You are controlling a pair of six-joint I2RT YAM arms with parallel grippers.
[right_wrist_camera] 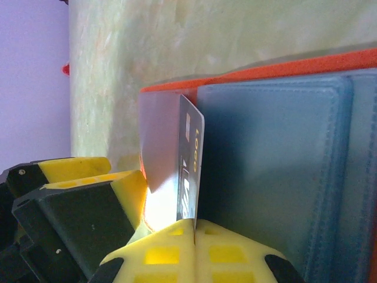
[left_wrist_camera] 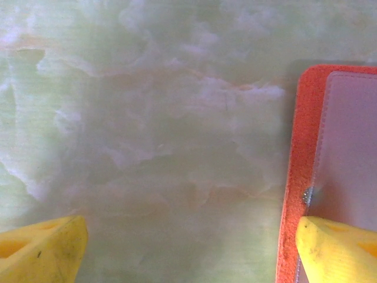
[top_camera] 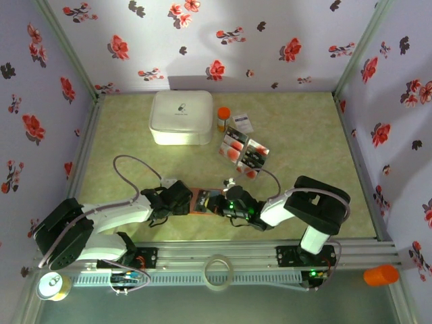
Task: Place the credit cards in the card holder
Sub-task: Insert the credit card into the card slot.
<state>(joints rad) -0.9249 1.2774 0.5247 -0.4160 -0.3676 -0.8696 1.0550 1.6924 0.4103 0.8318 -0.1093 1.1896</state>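
The credit card (right_wrist_camera: 189, 159), judged thin, stiff and slick, was pinched at one edge by the right gripper (right_wrist_camera: 194, 230) above the open card holder (right_wrist_camera: 271, 153); the left gripper (left_wrist_camera: 188, 250) stood wide.

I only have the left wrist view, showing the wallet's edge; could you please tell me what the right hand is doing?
Observer: The right hand is shut on a dark credit card, held on edge against the open card holder.
Operator: Is it in a pocket yet?
Observer: Its long edge lies along the blue pocket's border; I cannot tell whether it has entered.
Operator: Where are the others, please?
Observer: The remaining cards lie clustered farther back, right of a white box.
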